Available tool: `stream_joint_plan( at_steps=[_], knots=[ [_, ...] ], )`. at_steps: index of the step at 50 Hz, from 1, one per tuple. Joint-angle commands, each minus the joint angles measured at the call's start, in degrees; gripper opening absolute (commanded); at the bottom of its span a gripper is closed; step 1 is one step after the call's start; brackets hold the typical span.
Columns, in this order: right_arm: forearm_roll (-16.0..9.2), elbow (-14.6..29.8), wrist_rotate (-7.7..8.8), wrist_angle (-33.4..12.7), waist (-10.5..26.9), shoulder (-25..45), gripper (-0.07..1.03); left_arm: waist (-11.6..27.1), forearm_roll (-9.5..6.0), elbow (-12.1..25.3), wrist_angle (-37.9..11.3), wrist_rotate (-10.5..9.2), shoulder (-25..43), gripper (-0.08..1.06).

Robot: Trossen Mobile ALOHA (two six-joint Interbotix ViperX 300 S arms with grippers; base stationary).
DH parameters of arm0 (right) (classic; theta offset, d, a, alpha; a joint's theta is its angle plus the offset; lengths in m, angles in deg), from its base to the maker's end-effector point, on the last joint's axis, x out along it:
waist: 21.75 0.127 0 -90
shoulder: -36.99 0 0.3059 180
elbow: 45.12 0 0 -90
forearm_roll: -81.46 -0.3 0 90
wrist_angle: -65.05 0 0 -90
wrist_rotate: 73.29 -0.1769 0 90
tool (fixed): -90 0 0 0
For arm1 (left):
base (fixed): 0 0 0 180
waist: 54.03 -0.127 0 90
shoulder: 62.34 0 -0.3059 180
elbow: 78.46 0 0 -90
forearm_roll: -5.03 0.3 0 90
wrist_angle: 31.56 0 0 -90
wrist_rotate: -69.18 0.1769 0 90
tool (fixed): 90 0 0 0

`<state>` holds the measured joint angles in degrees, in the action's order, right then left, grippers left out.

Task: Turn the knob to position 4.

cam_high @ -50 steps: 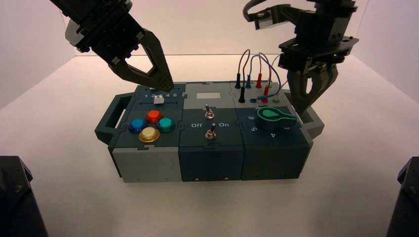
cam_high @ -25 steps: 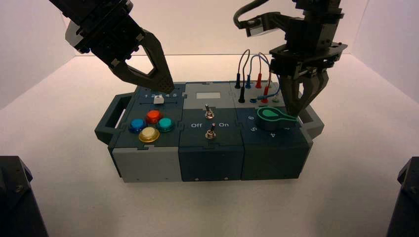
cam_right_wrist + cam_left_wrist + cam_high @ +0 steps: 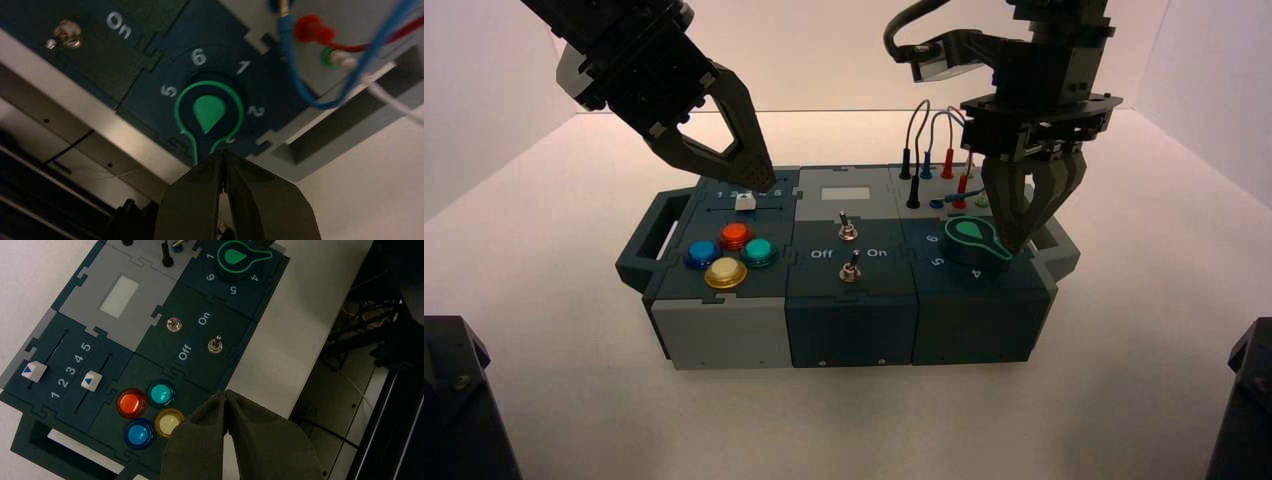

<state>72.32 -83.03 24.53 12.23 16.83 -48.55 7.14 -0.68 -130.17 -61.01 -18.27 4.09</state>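
red push-button (image 3: 131,403), left of box | beside blue push-button (image 3: 138,433) | blue wire (image 3: 299,80), right side

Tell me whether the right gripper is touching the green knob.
Cannot tell. In the high and right wrist views, the right gripper overlaps the knob's pointed end, hiding any contact or gap.

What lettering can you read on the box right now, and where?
"1 2 3 4 5": straight row beside the white sliders
"Off", "On": by the toggle switches
"1", "2", "5", "6": around the green knob
"4": also around it, plain in the left wrist view
"3": partly hidden by the knob
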Motion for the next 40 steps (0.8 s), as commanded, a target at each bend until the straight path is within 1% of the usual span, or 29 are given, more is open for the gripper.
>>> stream_joint_plan(
  at_steps=[1,5,27,40],
  knots=[
    [-0.79,1.41,0.53,-0.62,0.35,-0.62,-0.02,0.26,-0.09,2.02,0.18,0.18,-0.09,-0.03],
    [-0.97,1.14,0.53,-0.79,0.44,-0.7,-0.02,0.26,-0.09,2.02,0.09,0.18,-0.09,-0.03],
    [-3.6,0.79,0.53,-1.14,1.49,-0.53,-0.02,0.26,-0.09,2.02,-0.18,0.35,-0.09,-0.03],
    [-4.04,-0.09,0.35,-1.14,1.49,-0.53,-0.02,0.26,-0.09,2.02,-0.53,0.26,-0.09,-0.03]
  ],
)
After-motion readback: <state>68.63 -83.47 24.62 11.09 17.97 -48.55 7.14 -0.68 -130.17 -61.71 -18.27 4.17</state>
